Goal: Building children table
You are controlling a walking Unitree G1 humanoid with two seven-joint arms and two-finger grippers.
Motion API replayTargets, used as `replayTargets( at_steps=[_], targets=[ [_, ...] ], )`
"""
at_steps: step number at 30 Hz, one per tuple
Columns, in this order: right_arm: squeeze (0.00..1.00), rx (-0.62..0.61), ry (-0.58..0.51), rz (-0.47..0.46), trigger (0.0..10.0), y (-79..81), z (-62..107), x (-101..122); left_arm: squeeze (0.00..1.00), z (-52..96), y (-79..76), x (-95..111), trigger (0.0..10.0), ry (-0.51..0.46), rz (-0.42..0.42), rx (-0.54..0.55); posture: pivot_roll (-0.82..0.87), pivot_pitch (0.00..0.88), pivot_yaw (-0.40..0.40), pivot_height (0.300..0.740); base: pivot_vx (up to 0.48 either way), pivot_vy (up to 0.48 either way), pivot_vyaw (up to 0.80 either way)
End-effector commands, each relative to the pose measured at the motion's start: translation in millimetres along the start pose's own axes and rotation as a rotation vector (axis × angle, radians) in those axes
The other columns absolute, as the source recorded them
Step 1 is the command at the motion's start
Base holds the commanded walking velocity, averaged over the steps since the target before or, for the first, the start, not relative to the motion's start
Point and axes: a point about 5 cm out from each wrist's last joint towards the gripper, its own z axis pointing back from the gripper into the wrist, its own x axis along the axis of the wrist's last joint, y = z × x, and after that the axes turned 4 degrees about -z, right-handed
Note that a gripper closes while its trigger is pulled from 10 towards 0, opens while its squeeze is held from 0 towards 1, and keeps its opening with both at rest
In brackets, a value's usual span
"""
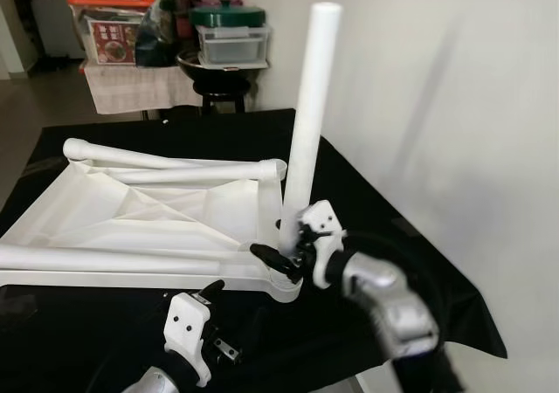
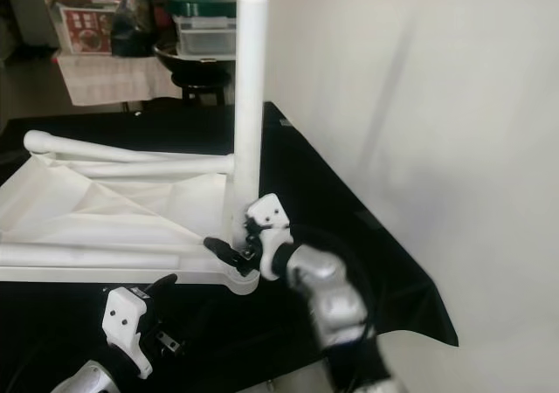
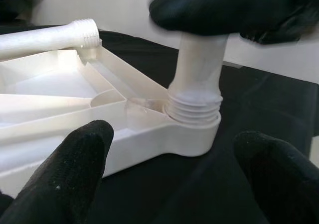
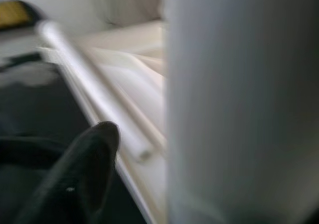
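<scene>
White plastic makes up the upturned tabletop (image 1: 131, 210), which is laid flat on a black cloth (image 1: 384, 236) with its ribbed underside facing up. At its near right corner a socket (image 3: 192, 129) is found, and into this a leg (image 1: 307, 122) has been stood upright, its long axis pointing to twelve o'clock. Threads are still exposed at the foot of the leg in the left wrist view, so the leg is judged not yet fully screwed home.

The right gripper (image 1: 293, 251) is open around the leg just above the socket, approached from four o'clock, one black finger (image 1: 269, 255) being seen reaching past the base. The coming turn is governed by this: the leg's axis runs vertically between the fingers, so rotation about that upright line is required.

The left gripper (image 1: 205, 301) is held spread wide, apart from the tabletop, at seven o'clock of the socket. Three further legs (image 1: 166, 157) are seen lying across the tabletop.
</scene>
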Motion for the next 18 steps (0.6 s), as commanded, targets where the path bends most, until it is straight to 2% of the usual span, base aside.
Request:
replayTargets(
  at_steps=[1, 2, 3, 4, 5, 6, 11, 12, 18],
  targets=[
    [1.00, 0.207, 0.036, 0.073, 10.0, 4.4, -1.0, 6.1, 0.00, -1.0, 1.7, 1.5, 10.0, -0.007, 0.011, 0.006, -0.06, 0.000, -0.081, 0.740, 0.000, 0.000, 0.00],
    [1.00, 0.207, 0.036, 0.073, 10.0, 4.4, -1.0, 6.1, 0.00, -1.0, 1.7, 1.5, 10.0, -0.007, 0.011, 0.006, -0.06, 0.000, -0.081, 0.740, 0.000, 0.000, 0.00],
    [0.75, 0.238, 0.067, 0.110, 10.0, -0.4, -0.3, 8.2, 0.00, -1.0, 1.7, 1.7, 10.0, -0.007, 0.011, 0.007, -0.06, 0.000, -0.081, 0.740, 0.000, 0.000, 0.00],
    [0.58, 0.248, 0.085, 0.119, 10.0, -4.4, -0.8, 9.7, 0.00, -1.2, 1.5, 2.0, 10.0, -0.008, 0.011, 0.007, -0.05, 0.000, -0.089, 0.740, 0.000, 0.000, 0.00],
    [0.58, 0.248, 0.085, 0.119, 10.0, -4.4, -0.8, 9.7, 0.00, -1.2, 1.5, 2.0, 10.0, -0.008, 0.011, 0.007, -0.05, 0.000, -0.089, 0.740, 0.000, 0.000, 0.00],
    [0.00, 0.270, 0.104, 0.139, 10.0, -9.1, -2.7, 12.9, 0.00, -1.6, 1.2, 2.4, 10.0, -0.009, 0.010, 0.008, -0.04, 0.000, -0.096, 0.740, 0.000, 0.000, 0.00],
    [0.00, 0.324, 0.139, 0.141, 10.0, -18.3, -11.8, 19.6, 0.00, -2.1, -0.8, 3.3, 10.0, -0.010, 0.007, 0.013, -0.01, 0.000, -0.108, 0.740, 0.000, 0.000, 0.00],
    [0.00, 0.332, 0.137, 0.128, 0.0, -20.3, -15.6, 21.7, 0.00, -2.3, -1.9, 3.7, 10.0, -0.011, 0.006, 0.014, 0.00, 0.000, -0.115, 0.740, 0.000, 0.000, 0.00],
    [0.00, 0.399, 0.153, 0.104, 0.0, -24.0, -17.7, 22.3, 0.00, -1.8, -4.8, 4.8, 10.0, -0.012, 0.003, 0.017, 0.01, 0.000, -0.121, 0.740, 0.000, 0.000, 0.00]
  ],
)
